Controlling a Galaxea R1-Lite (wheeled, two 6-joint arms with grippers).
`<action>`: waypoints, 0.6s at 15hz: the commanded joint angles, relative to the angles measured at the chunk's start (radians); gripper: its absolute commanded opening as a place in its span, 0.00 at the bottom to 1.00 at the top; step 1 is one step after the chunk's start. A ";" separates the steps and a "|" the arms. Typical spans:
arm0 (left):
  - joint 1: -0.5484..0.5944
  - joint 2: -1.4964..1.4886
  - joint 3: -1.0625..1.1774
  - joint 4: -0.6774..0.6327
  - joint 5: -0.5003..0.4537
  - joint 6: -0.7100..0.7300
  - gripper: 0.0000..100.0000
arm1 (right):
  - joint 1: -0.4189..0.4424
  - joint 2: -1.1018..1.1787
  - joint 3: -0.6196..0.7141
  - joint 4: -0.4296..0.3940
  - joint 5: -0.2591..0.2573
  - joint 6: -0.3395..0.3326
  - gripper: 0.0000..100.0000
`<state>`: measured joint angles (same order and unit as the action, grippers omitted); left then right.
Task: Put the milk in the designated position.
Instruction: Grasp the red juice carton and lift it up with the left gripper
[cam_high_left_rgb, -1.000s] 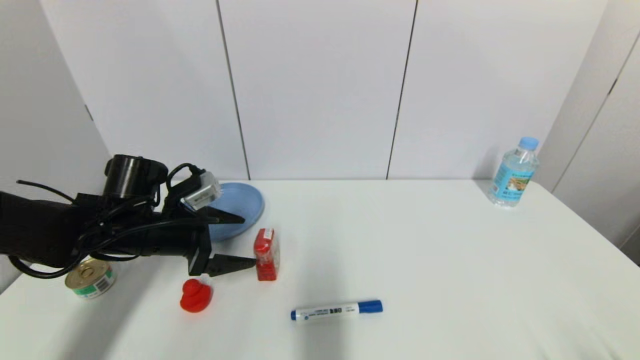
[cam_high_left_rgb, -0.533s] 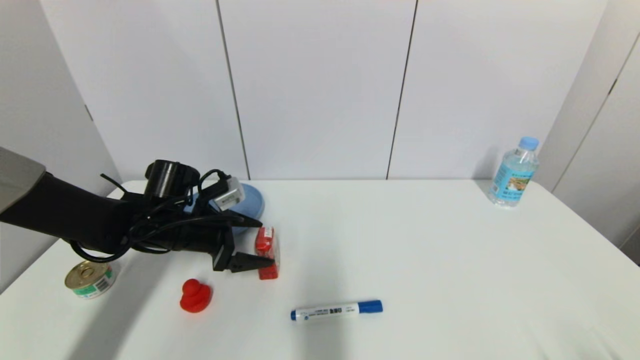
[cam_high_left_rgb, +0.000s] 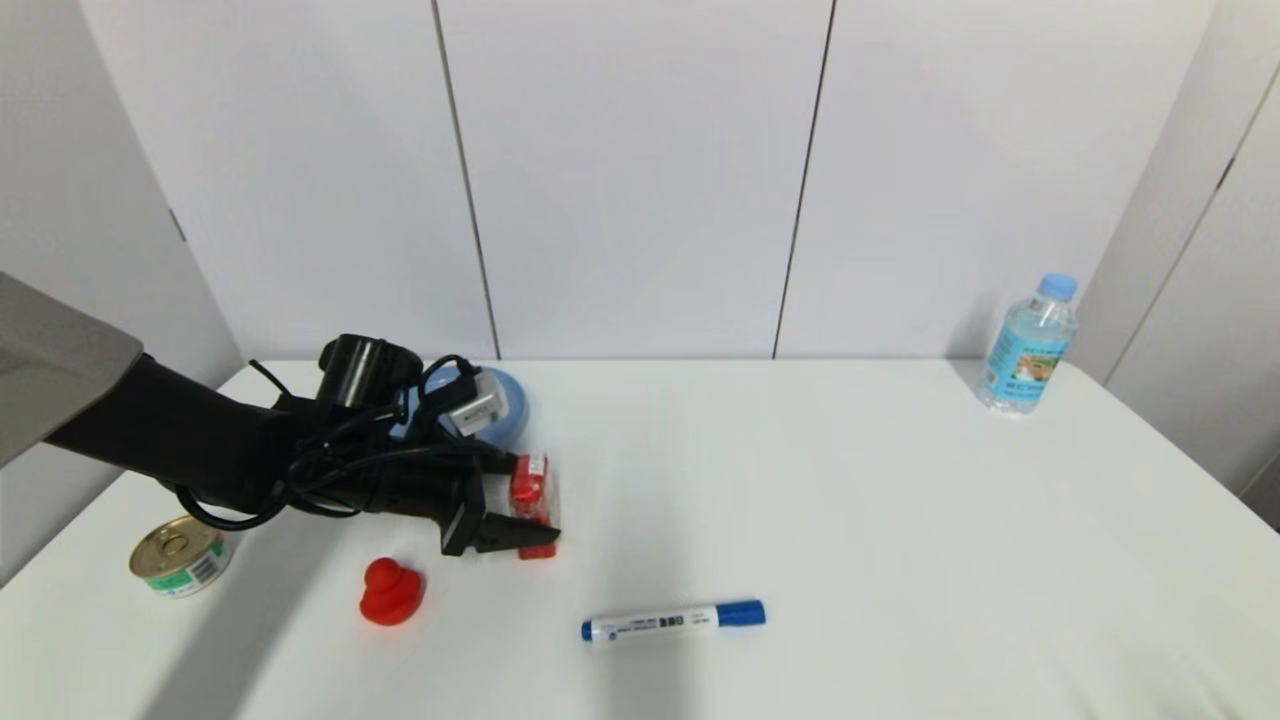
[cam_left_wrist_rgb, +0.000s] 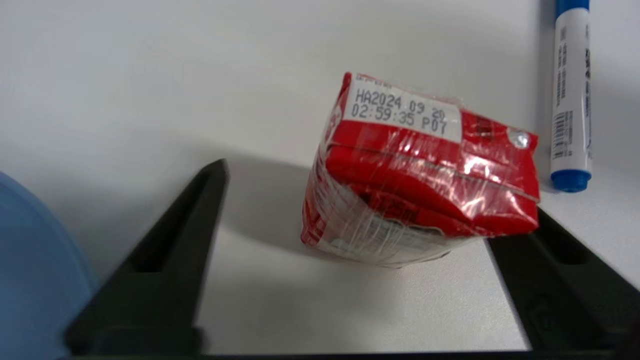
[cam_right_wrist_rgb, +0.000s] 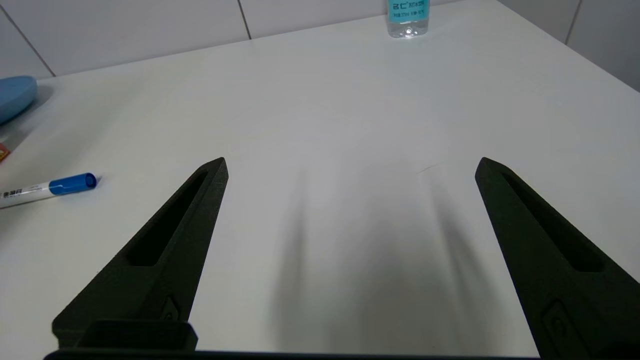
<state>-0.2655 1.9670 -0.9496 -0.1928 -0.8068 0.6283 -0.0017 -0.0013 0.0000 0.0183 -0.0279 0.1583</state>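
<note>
— Milk (cam_left_wrist_rgb: 420, 170) first: where?
— Upright on the table (cam_high_left_rgb: 900, 500), between the fingers (cam_left_wrist_rgb: 165, 260) of the left gripper (cam_left_wrist_rgb: 377, 192). Spread wide, not closed on anything. One finger well clear of the carton, with bare table showing in the gap. The other tucked right beside the far side; touching or not, cannot tell.
— Step in hand, then?
— By the look of it, lined up to grasp, with the squeeze not yet made. Nothing lifted.
— And next?
— Probably centring a little so both fingers meet the sides evenly, then closing gently. Glossy film wrap over the carton, so likely slippery, and a light box likely to tip under a one-sided push.
— Nearby?
— Blue plate (cam_high_left_rgb: 510, 400) just behind the wrist, partly hidden by it. Red duck (cam_high_left_rgb: 392, 592) near, on the robot's side of the carton. Marker (cam_high_left_rgb: 672, 620) lying flat, a little further out. Tin can (cam_high_left_rgb: 180, 555) out toward the left edge. Water bottle (cam_high_left_rgb: 1030, 345) well apart, at the far right corner.
— In the way?
— Nothing between fingers and carton. No marked target spot visible, so no telling where to carry it; the plate only a guess.
— Other arm?
— Right gripper (cam_right_wrist_rgb: 351, 162) parked over bare table, out of the head view, fingers wide and empty.
</note>
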 joint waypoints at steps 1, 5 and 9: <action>0.000 -0.011 0.006 0.009 -0.005 0.004 0.00 | 0.000 0.001 0.000 0.000 0.000 0.001 1.00; 0.000 -0.043 0.031 0.009 -0.005 -0.002 0.00 | 0.000 0.001 0.000 0.000 0.000 0.001 1.00; -0.003 -0.108 0.077 0.007 -0.005 -0.002 0.00 | 0.000 0.001 0.000 0.000 0.000 0.001 1.00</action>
<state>-0.2655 1.9113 -0.8970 -0.1823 -0.8066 0.6226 -0.0017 -0.0013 0.0000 0.0183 -0.0283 0.1587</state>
